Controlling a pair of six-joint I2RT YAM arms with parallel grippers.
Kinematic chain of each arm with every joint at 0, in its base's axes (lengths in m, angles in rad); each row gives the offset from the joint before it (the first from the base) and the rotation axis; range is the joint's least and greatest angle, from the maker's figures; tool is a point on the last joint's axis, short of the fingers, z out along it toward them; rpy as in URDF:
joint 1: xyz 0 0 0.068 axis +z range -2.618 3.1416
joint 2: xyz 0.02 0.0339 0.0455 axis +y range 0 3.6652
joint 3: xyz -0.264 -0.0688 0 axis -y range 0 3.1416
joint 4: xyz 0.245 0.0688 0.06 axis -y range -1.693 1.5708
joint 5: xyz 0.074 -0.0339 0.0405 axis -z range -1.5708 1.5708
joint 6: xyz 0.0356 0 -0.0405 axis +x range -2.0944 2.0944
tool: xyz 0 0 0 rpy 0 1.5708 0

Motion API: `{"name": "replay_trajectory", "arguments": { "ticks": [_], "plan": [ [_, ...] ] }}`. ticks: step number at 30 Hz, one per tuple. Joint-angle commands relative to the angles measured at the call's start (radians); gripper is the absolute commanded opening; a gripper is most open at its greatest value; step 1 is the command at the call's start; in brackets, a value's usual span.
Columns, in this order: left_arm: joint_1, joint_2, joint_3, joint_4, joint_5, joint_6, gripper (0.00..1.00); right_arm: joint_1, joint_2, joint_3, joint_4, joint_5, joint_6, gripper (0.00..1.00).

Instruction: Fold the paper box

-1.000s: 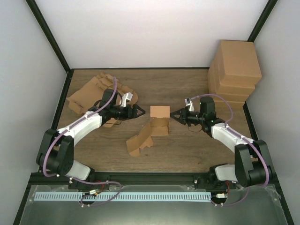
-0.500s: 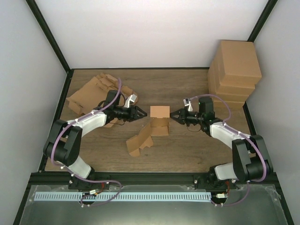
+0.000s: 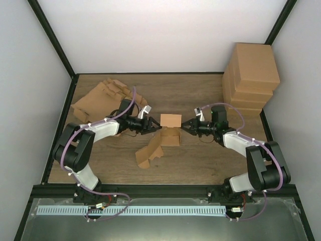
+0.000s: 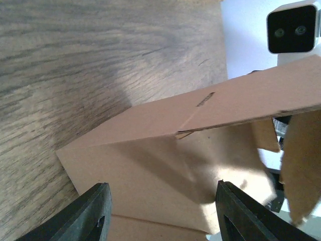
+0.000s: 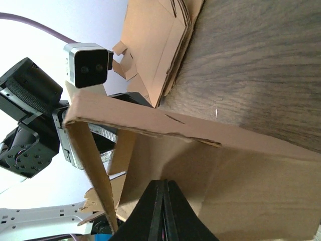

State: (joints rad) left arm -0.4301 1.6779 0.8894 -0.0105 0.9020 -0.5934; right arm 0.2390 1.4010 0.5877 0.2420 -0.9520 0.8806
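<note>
Overhead: box [image 3: 169,131] sits mid-table, left gripper [image 3: 154,126] at its nine o'clock, right gripper [image 3: 186,125] at three. Left wrist: jaws half apart, facing a wall. Right wrist: jaws pinched together, tips against cardboard. It looks light and easily creased, so take the flap edges.

Background stuff only: the tabletop [image 3: 200,160] is dark brown wood grain, and you can see the grain really well in the wrist views. In the far right corner there's a stack of closed cardboard boxes [image 3: 253,70], several high, all plain brown, with the top one sitting a bit off from the ones under it. Over on the far left there's a messy pile of flat cardboard blanks [image 3: 95,100], tabs sticking out at different angles. White walls [image 3: 165,35] on three sides, with black frame bars [image 3: 52,37] running up the corners. Along the near edge, below the tabletop, there's a pale perforated strip [image 3: 150,211] on a grey panel.
</note>
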Motion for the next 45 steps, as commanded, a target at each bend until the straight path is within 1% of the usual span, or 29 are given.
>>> {"name": "replay_trajectory", "arguments": {
  "ticks": [1, 10, 16, 19, 23, 30, 33, 36, 40, 42, 45],
  "plan": [
    [-0.014, 0.028, 0.019, -0.003, 0.001, 0.032, 0.59, 0.010, 0.023, -0.009, 0.013, -0.020, -0.012, 0.01],
    [-0.022, 0.045, 0.025, -0.037, -0.010, 0.061, 0.60, 0.017, 0.043, -0.010, -0.008, -0.025, -0.037, 0.01],
    [-0.022, 0.004, 0.041, -0.076, -0.029, 0.079, 0.61, 0.018, 0.029, 0.015, -0.072, -0.002, -0.076, 0.01],
    [-0.018, -0.049, 0.050, -0.137, -0.081, 0.099, 0.61, 0.017, 0.029, 0.022, -0.089, -0.004, -0.089, 0.01],
    [-0.004, -0.139, 0.054, -0.232, -0.175, 0.129, 0.65, 0.018, 0.035, 0.032, -0.119, 0.001, -0.117, 0.01],
    [0.013, -0.244, 0.099, -0.363, -0.292, 0.189, 0.65, 0.017, 0.009, 0.042, -0.158, 0.013, -0.135, 0.01],
    [0.013, -0.254, 0.120, -0.369, -0.276, 0.212, 0.67, 0.018, -0.048, 0.064, -0.244, 0.060, -0.179, 0.01],
    [0.013, -0.249, 0.139, -0.374, -0.259, 0.228, 0.69, 0.017, -0.112, 0.086, -0.362, 0.144, -0.241, 0.02],
    [0.010, -0.271, 0.142, -0.388, -0.239, 0.260, 0.71, 0.017, -0.180, 0.134, -0.530, 0.328, -0.306, 0.02],
    [0.004, -0.296, 0.145, -0.416, -0.245, 0.292, 0.73, 0.018, -0.208, 0.153, -0.562, 0.360, -0.321, 0.03],
    [-0.011, -0.338, 0.158, -0.482, -0.283, 0.353, 0.76, 0.017, -0.229, 0.200, -0.564, 0.338, -0.352, 0.03]
  ]
}}
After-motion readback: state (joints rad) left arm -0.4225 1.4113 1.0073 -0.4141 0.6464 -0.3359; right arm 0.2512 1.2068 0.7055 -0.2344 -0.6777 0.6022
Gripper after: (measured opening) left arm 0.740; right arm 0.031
